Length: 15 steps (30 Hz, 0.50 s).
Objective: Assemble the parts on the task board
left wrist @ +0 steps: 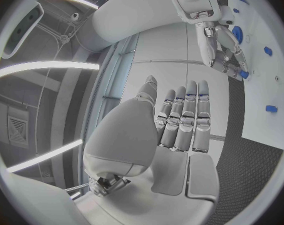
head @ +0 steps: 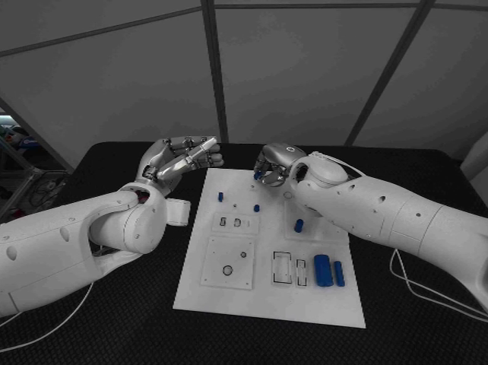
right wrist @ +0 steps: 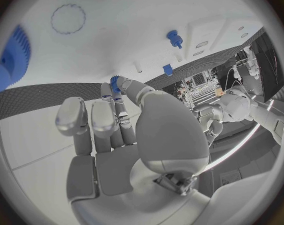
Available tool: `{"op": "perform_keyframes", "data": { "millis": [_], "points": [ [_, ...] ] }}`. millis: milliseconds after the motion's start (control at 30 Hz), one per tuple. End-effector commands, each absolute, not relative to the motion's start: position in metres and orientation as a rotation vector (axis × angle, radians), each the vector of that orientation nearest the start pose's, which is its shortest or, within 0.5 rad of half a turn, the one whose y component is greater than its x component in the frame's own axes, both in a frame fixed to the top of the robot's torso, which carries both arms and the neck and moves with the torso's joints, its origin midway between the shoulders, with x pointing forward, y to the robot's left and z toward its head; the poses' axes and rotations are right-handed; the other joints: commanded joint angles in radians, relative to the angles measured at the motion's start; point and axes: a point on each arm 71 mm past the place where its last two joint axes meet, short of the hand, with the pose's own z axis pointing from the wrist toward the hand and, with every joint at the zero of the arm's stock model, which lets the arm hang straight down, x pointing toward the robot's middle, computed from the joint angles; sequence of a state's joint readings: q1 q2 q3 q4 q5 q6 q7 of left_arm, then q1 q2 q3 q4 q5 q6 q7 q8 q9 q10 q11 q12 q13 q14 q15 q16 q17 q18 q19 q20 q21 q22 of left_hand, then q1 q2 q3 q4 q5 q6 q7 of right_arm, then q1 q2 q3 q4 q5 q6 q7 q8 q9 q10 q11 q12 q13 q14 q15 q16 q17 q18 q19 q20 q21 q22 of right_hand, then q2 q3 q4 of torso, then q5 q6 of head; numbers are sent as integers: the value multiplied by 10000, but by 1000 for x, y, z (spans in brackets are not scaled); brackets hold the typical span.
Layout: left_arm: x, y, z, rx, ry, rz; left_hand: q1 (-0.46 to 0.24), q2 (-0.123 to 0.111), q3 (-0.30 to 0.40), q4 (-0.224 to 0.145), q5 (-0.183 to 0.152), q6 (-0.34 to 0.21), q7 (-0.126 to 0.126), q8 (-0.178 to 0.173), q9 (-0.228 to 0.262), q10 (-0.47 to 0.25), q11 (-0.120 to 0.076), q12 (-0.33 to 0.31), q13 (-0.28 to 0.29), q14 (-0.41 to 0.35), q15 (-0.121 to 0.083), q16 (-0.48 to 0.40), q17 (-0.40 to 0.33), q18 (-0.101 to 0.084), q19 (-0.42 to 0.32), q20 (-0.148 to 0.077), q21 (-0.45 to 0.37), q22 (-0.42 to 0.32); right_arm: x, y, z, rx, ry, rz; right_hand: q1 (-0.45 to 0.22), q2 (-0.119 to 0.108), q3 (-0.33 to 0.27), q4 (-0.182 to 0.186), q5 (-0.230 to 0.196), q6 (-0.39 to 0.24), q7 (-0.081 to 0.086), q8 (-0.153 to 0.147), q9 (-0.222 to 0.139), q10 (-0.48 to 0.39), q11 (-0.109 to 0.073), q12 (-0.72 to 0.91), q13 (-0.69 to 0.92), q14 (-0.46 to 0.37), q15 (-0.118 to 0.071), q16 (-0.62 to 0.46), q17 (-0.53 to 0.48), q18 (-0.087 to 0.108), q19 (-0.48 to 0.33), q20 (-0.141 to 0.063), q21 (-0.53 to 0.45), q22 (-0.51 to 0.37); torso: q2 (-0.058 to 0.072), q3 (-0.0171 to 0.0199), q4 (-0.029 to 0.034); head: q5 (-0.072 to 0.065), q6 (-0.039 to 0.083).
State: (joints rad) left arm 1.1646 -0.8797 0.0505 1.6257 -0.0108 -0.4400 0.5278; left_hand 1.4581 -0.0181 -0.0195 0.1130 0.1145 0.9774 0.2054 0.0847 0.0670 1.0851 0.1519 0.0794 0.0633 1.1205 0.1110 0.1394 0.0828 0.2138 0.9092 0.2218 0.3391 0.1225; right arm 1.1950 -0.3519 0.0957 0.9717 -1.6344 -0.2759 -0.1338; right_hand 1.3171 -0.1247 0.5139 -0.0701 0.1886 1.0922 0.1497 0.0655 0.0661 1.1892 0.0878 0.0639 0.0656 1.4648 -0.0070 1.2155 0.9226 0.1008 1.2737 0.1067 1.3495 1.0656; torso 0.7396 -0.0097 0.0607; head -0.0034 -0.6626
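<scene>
The white task board (head: 271, 296) lies in the middle of the black table. My right hand (head: 277, 166) hovers over the board's far edge and pinches a small blue part (right wrist: 114, 83) between thumb and fingertip; the same blue part (left wrist: 243, 74) also appears in the left wrist view. A blue gear (right wrist: 10, 60) sits on the board just beside that hand. My left hand (head: 184, 158) is raised off the board's far left corner, fingers (left wrist: 186, 115) close together and partly curled, holding nothing. Small blue pegs (head: 220, 196) stand on the board, and two blue cylinders (head: 323, 270) lie near its right edge.
The board carries rectangular recesses (head: 288, 268) and a square plate with a round hole (head: 229, 262). Cables (head: 419, 285) trail over the black table to the right of the board. Grey wall panels (head: 310, 68) stand behind the table.
</scene>
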Motion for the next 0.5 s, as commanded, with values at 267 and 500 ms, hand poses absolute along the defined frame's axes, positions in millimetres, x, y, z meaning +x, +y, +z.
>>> {"op": "perform_keyframes", "data": {
  "millis": [267, 500],
  "points": [
    [478, 206, -143, -10428, 11905, -16067, -70, 6, -9, -43, -50, 55, 34, -65, -15, -17, 69, -35, 2, -11, 52, -42, -11, -307, -29, 53, -67, -10, 577, -98, -178, -2136, 16122, 5066, -89, -108, 23, 10, -77, -87, -16, -23, 11, -139, 3, -39, -9, 9, 96, -12, -31, 30, -74, 16, -70, -38, 5, -1, -9, 27, -31],
    [478, 207, -142, -10428, 11900, -16053, -70, 6, -9, -43, -50, 55, 34, -65, -15, -17, 69, -35, 2, -11, 52, -42, -11, -307, -29, 53, -67, -10, 577, -99, -175, -2046, 15796, 5138, -182, -376, -199, 0, -397, -846, 105, -38, -22, -1121, 173, -27, -17, -247, 256, -515, -851, 236, -795, 152, -636, -1084, 2, 6, -16, 6, -24]
  ]
}}
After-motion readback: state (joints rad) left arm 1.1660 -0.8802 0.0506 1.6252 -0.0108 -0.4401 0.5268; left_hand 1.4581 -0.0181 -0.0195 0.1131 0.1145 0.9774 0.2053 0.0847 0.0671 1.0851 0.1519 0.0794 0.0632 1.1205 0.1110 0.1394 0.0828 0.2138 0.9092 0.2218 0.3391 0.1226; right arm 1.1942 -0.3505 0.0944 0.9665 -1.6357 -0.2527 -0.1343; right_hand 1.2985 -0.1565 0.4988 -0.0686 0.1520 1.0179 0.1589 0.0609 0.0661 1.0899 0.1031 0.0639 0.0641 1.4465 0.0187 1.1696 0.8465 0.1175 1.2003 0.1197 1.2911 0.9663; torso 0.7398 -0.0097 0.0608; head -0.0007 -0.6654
